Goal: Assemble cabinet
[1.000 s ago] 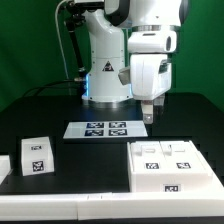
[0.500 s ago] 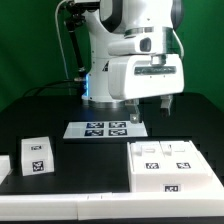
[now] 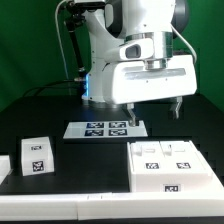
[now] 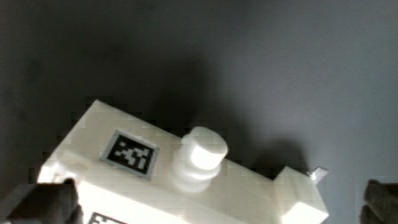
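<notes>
The cabinet (image 3: pixel 170 166) is the big white box with tags on its top and front, at the exterior view's right front. My gripper (image 3: pixel 154 110) hangs open and empty above its far edge, one finger (image 3: pixel 131 113) toward the exterior view's left and the other toward its right. In the wrist view a white corner of the cabinet (image 4: pixel 134 170) shows a tag and a round peg (image 4: pixel 201 156). It lies below and between my dark fingertips (image 4: pixel 43 202), without touching them. My gripper (image 4: pixel 210 205) holds nothing.
The marker board (image 3: pixel 105 128) lies on the black table behind the cabinet, by the arm's base. A small white tagged part (image 3: pixel 38 155) stands at the exterior view's left, another white piece (image 3: pixel 4 166) at the far left edge. A white strip (image 3: pixel 50 207) runs along the front.
The wrist has turned about an eighth of a turn, so the fingers now spread sideways across the exterior view. The hand has shifted slightly down in that view. The parts have not moved.
</notes>
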`<state>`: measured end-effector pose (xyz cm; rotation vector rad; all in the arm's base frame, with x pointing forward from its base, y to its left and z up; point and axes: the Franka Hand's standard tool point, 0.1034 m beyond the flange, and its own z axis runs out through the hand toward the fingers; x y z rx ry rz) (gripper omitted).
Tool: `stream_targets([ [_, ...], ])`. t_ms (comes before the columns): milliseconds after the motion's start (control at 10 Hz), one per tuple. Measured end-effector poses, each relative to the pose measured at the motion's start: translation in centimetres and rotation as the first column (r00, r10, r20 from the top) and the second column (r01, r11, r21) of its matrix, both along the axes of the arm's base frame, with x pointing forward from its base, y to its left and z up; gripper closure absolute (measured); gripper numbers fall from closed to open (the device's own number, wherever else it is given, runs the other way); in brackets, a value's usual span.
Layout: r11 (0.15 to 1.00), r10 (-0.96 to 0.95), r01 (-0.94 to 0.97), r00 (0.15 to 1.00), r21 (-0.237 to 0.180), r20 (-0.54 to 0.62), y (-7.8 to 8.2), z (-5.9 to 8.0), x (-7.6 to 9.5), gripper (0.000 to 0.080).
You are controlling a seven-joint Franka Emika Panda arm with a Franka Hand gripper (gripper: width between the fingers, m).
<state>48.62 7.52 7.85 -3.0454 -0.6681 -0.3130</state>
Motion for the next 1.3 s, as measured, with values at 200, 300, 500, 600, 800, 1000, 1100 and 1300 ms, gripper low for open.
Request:
stream_targets([
  [200, 0.991, -0.128, 0.128, 0.992, 0.032, -0.013, 0.2, -0.2, -0.1, 0.0002],
  [300, 0.958, -0.280, 0.282, 0.959, 0.058, -0.044, 0.6, -1.0, -0.4, 0.0002],
  [500, 0.913, -0.397, 0.402, 0.915, 0.068, -0.071, -0.9, -2.0, -0.1, 0.0002],
  [600, 0.882, -0.458, 0.465, 0.885, 0.077, -0.088, -1.0, -2.5, 0.0, 0.0002],
  [800, 0.891, -0.442, 0.449, 0.893, 0.075, -0.087, -1.0, -2.7, 0.0, 0.0002],
  [1000, 0.892, -0.440, 0.446, 0.894, 0.075, -0.088, -1.0, -2.8, 0.0, 0.0002],
  [1100, 0.895, -0.433, 0.439, 0.897, 0.074, -0.086, -1.0, -3.0, 0.0, 0.0002],
  [1300, 0.898, -0.427, 0.434, 0.900, 0.076, -0.086, -0.9, -4.7, 0.3, 0.0002],
])
